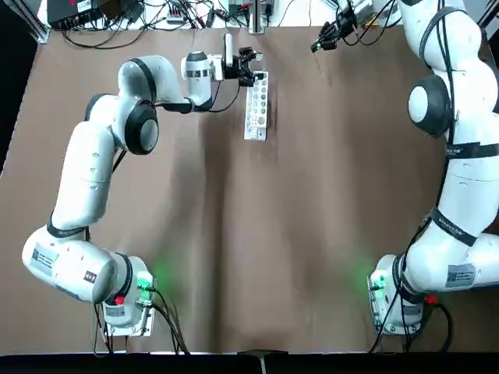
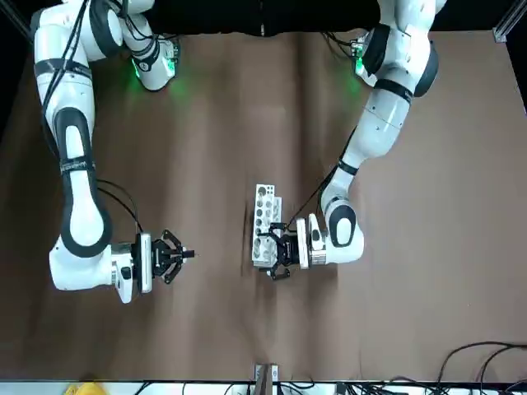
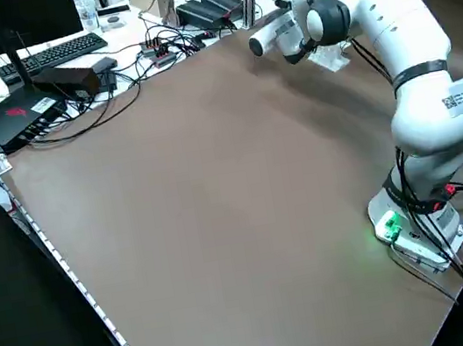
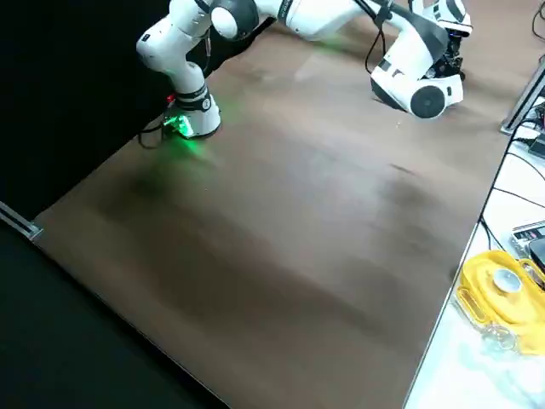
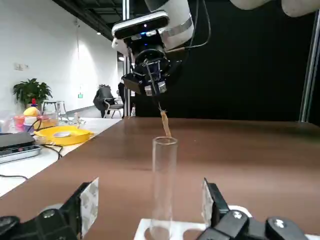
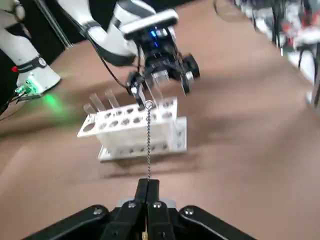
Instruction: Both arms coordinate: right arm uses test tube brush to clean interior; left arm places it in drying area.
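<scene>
Top view: left claw [image 5: 151,192] open around a tube [image 5: 164,175], right claw [image 6: 148,182] closed on the brush [image 6: 148,145]

The white rack [image 1: 256,107] lies at 12 o'clock on the brown surface [image 1: 312,234], with the left claw at its end toward 12. Seen from the left wrist, that claw's two fingers stand apart on either side of the clear tube, which sits upright in a rack hole.

The right claw is out between 1 and 2 o'clock from the rack, apart from it. The right wrist view has its fingers pressed together on the brush's twisted wire, a small loop at the wire's end. The left wrist view shows the brush's tan bristles hanging down, lined up visually beyond the tube's mouth; from above, brush and rack are apart.

More tubes stand in the rack, toward 10 o'clock of its middle in the right wrist view. Off the brown surface, a yellow tray [image 4: 485,298] sits near 4 o'clock in the right side view.
</scene>
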Controlling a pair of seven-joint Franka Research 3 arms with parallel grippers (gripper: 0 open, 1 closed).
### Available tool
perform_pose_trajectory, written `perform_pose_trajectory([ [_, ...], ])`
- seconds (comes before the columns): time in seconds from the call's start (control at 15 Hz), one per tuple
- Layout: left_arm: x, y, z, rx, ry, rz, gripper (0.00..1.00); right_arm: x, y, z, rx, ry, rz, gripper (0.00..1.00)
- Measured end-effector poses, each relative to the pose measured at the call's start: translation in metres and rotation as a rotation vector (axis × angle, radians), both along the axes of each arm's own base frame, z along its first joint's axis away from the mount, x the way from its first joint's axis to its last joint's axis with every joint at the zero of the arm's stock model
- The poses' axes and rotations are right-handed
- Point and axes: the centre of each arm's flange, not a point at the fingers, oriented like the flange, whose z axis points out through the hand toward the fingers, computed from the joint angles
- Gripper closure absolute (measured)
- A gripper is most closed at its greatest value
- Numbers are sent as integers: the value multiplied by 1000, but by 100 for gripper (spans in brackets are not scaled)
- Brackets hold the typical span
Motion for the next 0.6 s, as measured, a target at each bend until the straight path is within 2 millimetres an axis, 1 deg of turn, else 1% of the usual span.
perform_pose_trajectory([
  [0.27, -8, -10, -5, 8, -6, -27, 7, -5, -13, 3, -148, 194, -84, 98],
  [0.33, -8, -10, -6, 11, -8, -30, 14, -6, -16, 1, -183, 220, -90, 98],
  [0.47, -8, -9, -7, 22, -15, -40, 16, -8, -17, -2, -253, 291, -131, 98],
  [0.53, -9, -8, -8, 36, -24, -54, 30, -10, -16, -5, -327, 375, -191, 98],
  [0.6, -9, -8, -8, 36, -26, -58, 31, -12, -13, -6, -361, 399, -205, 98],
])
